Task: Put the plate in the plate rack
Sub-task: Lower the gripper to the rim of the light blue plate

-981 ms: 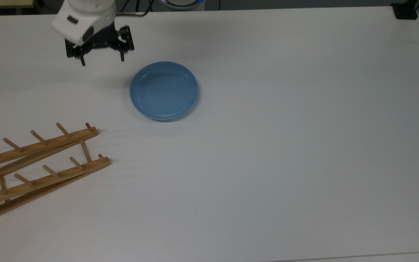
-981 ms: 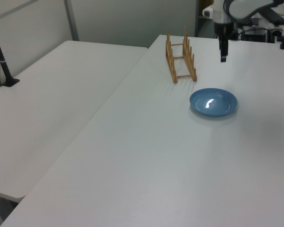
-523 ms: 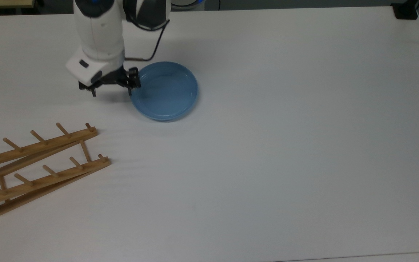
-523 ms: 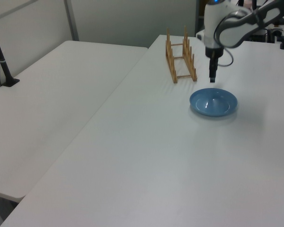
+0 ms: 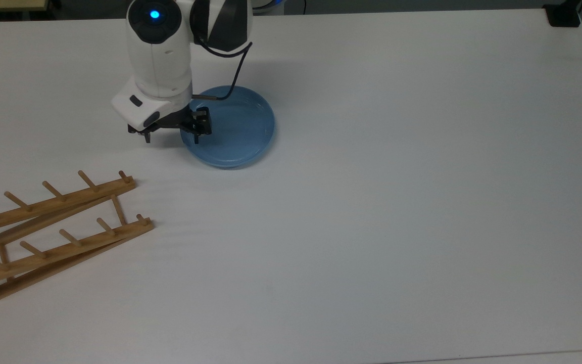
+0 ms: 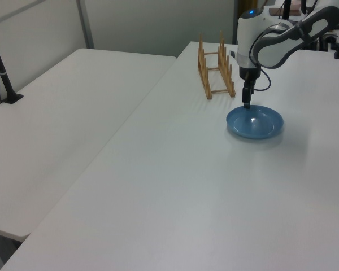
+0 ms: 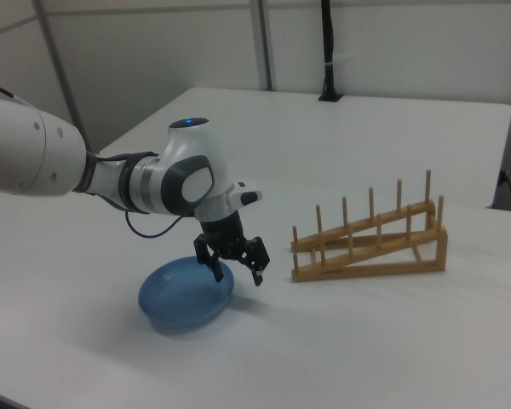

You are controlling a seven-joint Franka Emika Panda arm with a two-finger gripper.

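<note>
White table [image 5: 397, 202], plate rack [image 5: 53, 232] apart.

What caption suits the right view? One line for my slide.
Open pincer straddling the rim of the blue plate, wooden plate rack empty nearby.

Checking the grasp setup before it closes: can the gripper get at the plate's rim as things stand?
Probably yes. The open gripper straddles the plate rim on the top view's left, one finger inside, one outside, nothing between.
</note>
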